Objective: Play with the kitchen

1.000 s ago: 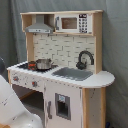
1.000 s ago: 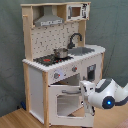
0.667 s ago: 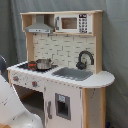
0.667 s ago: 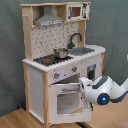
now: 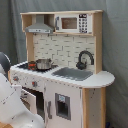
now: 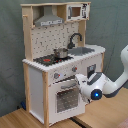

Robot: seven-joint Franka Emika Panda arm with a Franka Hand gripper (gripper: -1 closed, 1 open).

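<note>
arm: white, bent, reaching in from the second exterior view's right | hand (image 6: 79, 80): fingers hidden

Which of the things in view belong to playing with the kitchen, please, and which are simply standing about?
Belonging to the job:
- the kitchen
- its oven door, which the arm's tool is at
- the small pot on the stovetop
- the black faucet by the sink

Just there:
- the grey curtain behind
- the wooden tabletops
</note>
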